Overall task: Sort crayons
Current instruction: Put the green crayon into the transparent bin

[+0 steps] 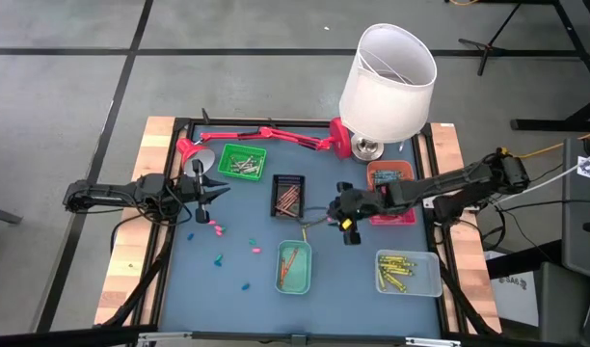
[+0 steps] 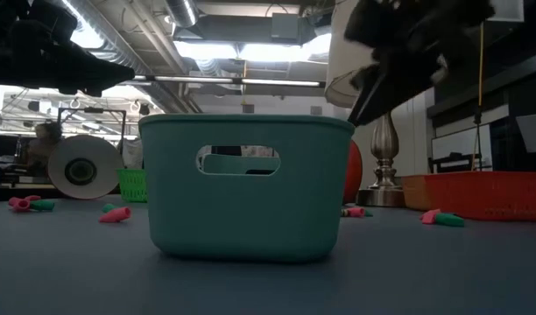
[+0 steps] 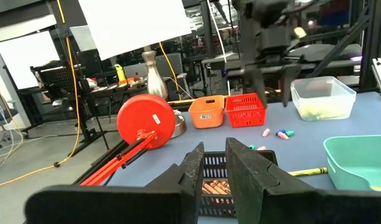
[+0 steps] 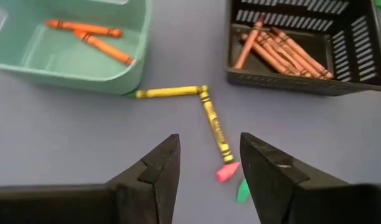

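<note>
Right wrist view shows two yellow crayons (image 4: 206, 115) lying loose on the blue table (image 4: 66, 143) between the teal tray (image 4: 72, 59) of orange ones and the black basket (image 4: 340, 74) of brown ones, likely strays bound for the clear tray (image 1: 411, 273) of yellows. Above them hangs the right end effector (image 4: 206, 165), fingers apart and empty, seemingly lined up to pick one. The left end effector (image 3: 215, 165) waits near the green tray (image 1: 241, 162), fingers slightly apart, holding nothing visible.

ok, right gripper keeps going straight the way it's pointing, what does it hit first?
Probably the yellow crayon lying on the mat between the open right gripper fingers, with a pink bit at its near end. Depth is unclear, so the pink bit could come first.
</note>
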Tool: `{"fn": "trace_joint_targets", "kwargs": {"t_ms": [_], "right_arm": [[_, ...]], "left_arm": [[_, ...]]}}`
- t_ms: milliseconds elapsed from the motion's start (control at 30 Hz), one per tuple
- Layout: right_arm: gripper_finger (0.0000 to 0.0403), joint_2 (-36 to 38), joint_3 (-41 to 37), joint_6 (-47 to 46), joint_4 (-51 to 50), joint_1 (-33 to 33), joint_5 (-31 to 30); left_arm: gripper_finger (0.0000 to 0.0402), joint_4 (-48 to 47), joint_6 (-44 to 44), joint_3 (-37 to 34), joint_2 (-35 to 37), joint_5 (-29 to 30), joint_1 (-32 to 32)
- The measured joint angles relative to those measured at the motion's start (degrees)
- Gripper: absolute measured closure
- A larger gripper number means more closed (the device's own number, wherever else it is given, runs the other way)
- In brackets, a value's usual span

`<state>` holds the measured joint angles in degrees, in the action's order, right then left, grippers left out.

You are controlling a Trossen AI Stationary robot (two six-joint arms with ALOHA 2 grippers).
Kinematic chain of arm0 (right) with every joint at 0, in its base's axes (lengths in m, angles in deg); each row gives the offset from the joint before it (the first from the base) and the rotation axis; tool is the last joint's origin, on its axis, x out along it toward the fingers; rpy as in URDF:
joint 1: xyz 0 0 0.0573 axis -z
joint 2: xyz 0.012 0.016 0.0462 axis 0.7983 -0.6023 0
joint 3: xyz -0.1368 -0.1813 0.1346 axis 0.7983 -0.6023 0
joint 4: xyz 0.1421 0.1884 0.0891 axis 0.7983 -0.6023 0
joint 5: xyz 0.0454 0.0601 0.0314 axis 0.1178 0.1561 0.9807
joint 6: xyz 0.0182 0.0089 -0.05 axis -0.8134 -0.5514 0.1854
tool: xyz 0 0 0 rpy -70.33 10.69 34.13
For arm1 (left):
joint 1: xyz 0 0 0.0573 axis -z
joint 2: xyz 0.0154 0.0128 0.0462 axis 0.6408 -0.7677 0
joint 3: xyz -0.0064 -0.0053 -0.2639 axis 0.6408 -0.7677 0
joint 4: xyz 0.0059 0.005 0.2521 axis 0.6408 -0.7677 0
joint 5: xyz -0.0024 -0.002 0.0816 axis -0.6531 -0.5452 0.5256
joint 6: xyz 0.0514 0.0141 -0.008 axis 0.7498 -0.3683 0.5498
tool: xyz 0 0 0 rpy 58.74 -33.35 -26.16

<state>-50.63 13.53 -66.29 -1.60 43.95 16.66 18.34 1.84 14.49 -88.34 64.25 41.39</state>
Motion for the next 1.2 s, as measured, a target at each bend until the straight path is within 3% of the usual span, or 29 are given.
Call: {"fn": "trace_joint_targets", "kwargs": {"t_ms": [300,567,1200], "right_arm": [[0.0237,-0.85,-9.09,0.01,17.08,4.69,3.61],[0.0237,-8.11,-9.56,0.52,23.1,4.57,3.96],[0.0237,-18.14,-9.4,1.17,26.11,5.03,-0.07]], "left_arm": [[0.0349,0.0,0.01,0.01,-0.01,0.0,-0.02],[0.0349,0.02,0.0,-0.01,0.01,0.0,0.0],[0.0349,0.0,-0.01,-0.01,-0.01,0.0,0.0]]}}
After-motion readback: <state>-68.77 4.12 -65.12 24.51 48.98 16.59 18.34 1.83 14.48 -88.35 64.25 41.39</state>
